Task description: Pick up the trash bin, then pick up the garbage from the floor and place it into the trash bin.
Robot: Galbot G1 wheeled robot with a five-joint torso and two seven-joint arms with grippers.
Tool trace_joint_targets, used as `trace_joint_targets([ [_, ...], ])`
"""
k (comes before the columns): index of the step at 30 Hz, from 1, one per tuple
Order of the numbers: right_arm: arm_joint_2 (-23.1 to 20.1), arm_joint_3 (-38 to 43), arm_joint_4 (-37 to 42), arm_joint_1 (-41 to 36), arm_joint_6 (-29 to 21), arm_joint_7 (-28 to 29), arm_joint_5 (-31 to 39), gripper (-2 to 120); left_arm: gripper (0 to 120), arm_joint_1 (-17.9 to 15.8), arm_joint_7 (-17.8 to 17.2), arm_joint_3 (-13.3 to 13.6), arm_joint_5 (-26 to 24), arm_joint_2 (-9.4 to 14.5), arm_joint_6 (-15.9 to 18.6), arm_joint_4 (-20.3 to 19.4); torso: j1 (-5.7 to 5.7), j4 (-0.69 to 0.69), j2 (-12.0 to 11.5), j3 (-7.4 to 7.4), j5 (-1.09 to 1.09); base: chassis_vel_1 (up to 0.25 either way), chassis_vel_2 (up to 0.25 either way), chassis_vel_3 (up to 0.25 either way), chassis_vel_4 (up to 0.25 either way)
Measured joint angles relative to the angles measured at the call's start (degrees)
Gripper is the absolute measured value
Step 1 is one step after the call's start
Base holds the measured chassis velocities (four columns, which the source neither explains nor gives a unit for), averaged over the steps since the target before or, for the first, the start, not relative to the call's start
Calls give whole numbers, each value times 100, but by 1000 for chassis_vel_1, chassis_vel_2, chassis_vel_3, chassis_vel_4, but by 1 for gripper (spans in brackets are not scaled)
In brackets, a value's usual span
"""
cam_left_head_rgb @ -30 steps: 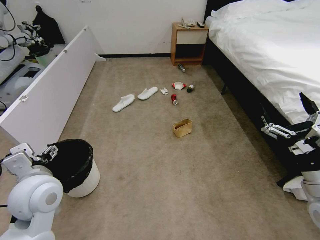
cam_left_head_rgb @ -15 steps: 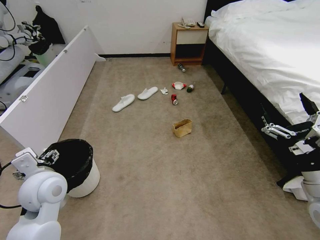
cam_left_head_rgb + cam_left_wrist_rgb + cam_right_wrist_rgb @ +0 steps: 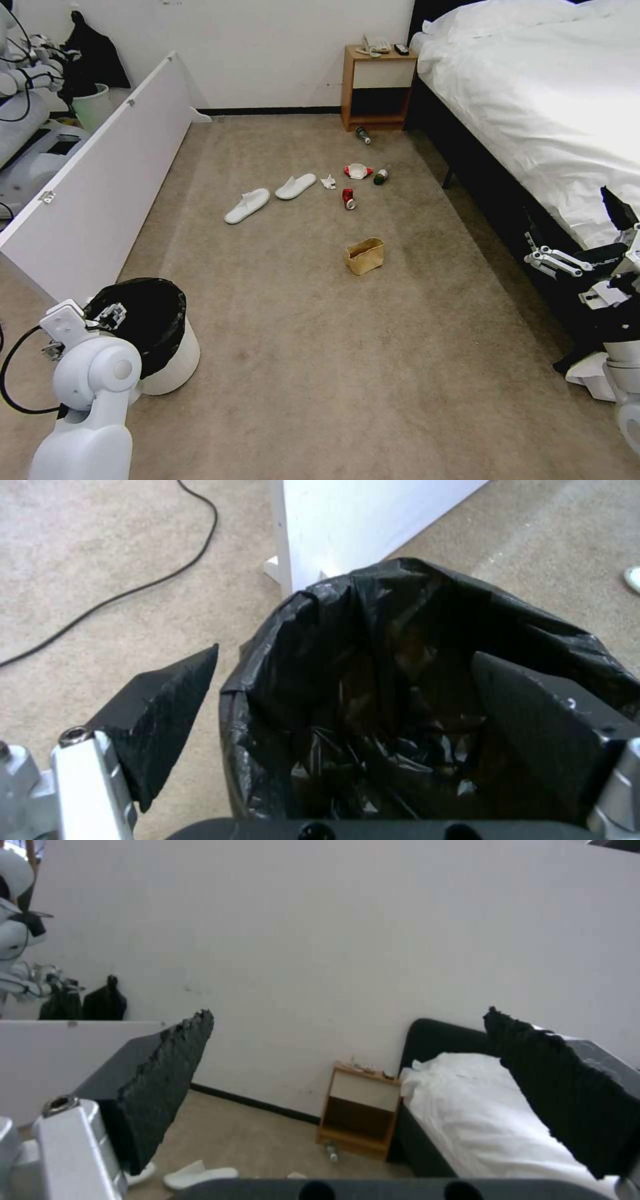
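Left gripper (image 3: 340,700) fingers (image 3: 167,710) spread astride trash bin (image 3: 300,645) rim, one inside, one outside

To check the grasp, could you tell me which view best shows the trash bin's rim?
The left wrist view: the left gripper straddles the trash bin rim. The head view shows the bin partly hidden by the left arm.

A bedroom: white-sheeted bed (image 3: 533,93), wooden nightstand (image 3: 377,87) against the wall, beige carpet (image 3: 333,373) underfoot.
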Motion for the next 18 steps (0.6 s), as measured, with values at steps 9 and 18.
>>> trace_joint_targets([
  [9, 5, -26, -55, 33, -4, 0, -3, 100, 100, -132, 123, -63, 26, -11, -73, 338, 0, 0, 0, 0, 0, 0, 0, 0, 0],
  [18, -3, -30, -89, 49, -9, 0, -6, 100, 100, -183, 224, -189, 34, 38, -132, 566, 0, 0, 0, 0, 0, 0, 0, 0, 0],
])
